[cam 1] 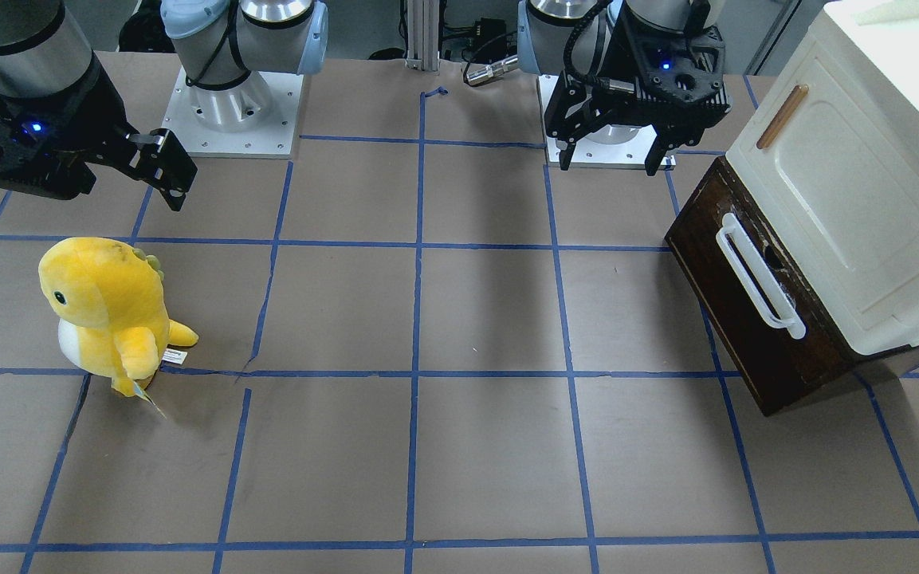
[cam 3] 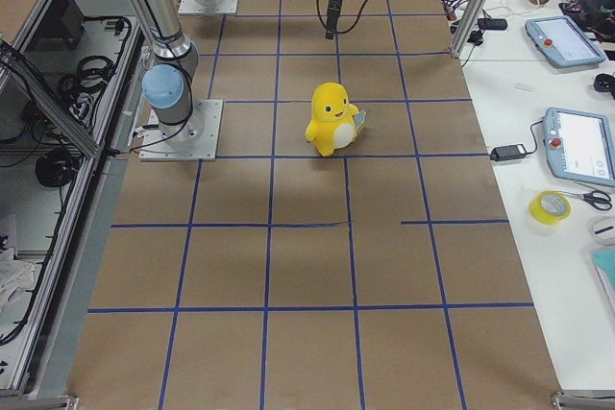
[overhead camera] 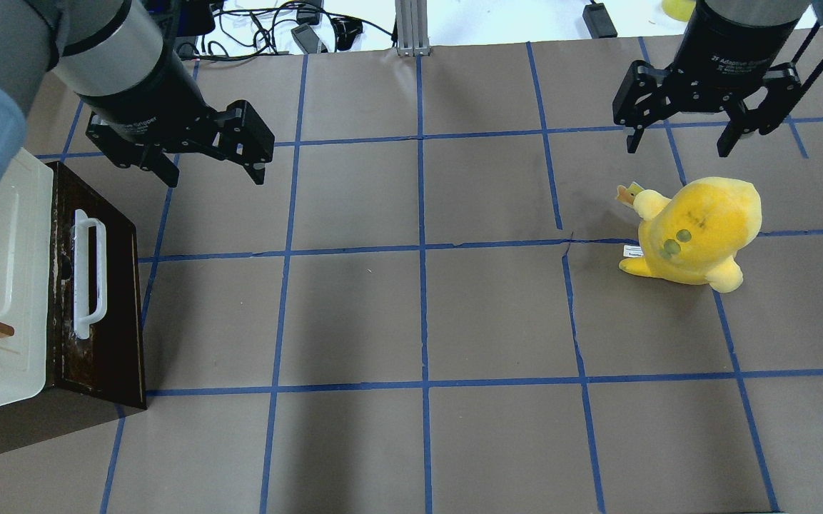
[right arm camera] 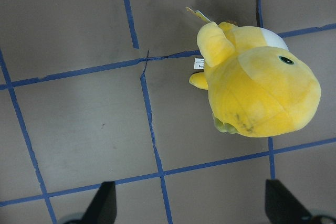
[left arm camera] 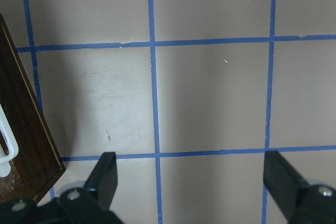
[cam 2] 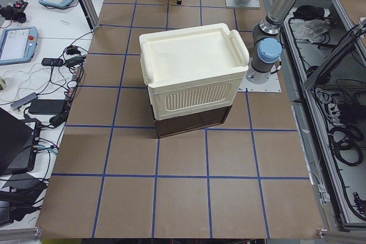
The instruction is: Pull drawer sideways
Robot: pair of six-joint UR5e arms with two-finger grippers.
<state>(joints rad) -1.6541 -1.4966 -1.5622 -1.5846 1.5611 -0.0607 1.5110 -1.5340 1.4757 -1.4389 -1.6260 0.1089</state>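
While the drawer (overhead camera: 122, 321) faces rightward, its handle (overhead camera: 81, 278) lies front-to-back.

We are looking at a robotics lab: blue tape (overhead camera: 422, 314) is gridding the paper-covered table (overhead camera: 497, 442), with teach pendants (cam 3: 579, 146) and cables (cam 2: 343, 135) lying alongside.

Overhead and front looking steeply down from opposite sides, sharing the table (overhead camera: 454, 442). Side views from either end, far; wrist views close, downward.
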